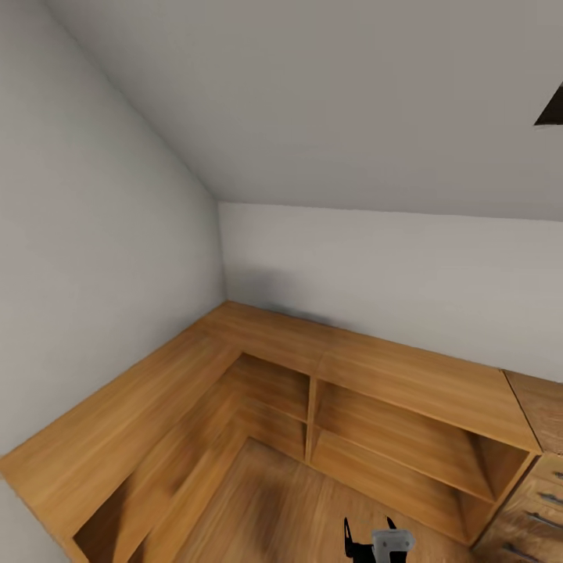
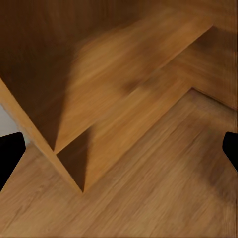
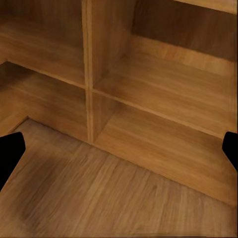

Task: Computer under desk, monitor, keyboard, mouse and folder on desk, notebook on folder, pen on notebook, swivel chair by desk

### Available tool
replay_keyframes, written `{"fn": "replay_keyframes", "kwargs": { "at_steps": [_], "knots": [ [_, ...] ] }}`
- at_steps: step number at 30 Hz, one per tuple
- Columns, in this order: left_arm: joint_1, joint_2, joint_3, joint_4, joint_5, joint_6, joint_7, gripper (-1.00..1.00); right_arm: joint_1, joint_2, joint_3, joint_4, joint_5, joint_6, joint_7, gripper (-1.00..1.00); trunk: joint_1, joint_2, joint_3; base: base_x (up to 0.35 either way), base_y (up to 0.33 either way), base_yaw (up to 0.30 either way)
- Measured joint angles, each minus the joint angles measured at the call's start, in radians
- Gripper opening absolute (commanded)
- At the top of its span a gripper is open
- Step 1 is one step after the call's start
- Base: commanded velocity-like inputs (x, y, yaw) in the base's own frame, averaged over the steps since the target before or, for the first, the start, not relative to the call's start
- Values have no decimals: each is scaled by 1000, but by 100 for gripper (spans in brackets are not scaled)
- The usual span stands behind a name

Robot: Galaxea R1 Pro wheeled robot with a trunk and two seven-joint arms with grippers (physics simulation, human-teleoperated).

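Nearest to my head camera, at the bottom edge, one of my grippers (image 1: 369, 539) pokes into view: two black fingers with a pale grey block beside them, and I cannot tell which arm it belongs to. Beyond it lies the wooden floor (image 1: 258, 500), and past that a low L-shaped wooden shelving unit (image 1: 367, 367) that runs along the left wall and the far wall, meeting in the far-left corner. Its top is bare and its open compartments hold nothing I can see. At the right edge stands a drawer unit (image 1: 543, 485) with metal handles. White walls (image 1: 94, 219) and a sloped ceiling take up the rest.

From my left wrist, my left gripper (image 2: 119, 148) shows dark fingertips (image 2: 10, 153) at both sides of the picture, spread wide with nothing between them. Ahead of them is floor and the end panel of the shelving, somewhat blurred.

From my right wrist, my right gripper (image 3: 119, 151) is likewise spread wide and empty. It looks into two shelf bays split by an upright divider (image 3: 89, 69).

I see none of the task's things, neither desk, monitor, keyboard, mouse, folder, notebook, pen nor swivel chair. I judge I am on my way, and these pictures show no step of the task done.
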Motion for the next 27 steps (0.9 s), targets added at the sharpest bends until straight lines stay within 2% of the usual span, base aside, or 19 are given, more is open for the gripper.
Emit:
{"fn": "replay_keyframes", "kwargs": {
  "at_steps": [6, 12, 27],
  "knots": [
    [0, -1, 0, 0, 0, 0, 0, 100, 0, 1, -1, 0, -3, 5, -1, 100, 0, 0, 0, 49, 145, -299],
    [0, -7, 0, 1, 1, 0, 0, 100, 0, 2, -3, -5, -9, 67, -1, 100, 0, 0, 0, 141, 263, -299],
    [0, -13, -1, 29, 1, 0, 0, 100, 0, 3, -3, -6, -10, 77, -1, 100, 0, 0, 0, 11, 19, -299]
  ]
}}
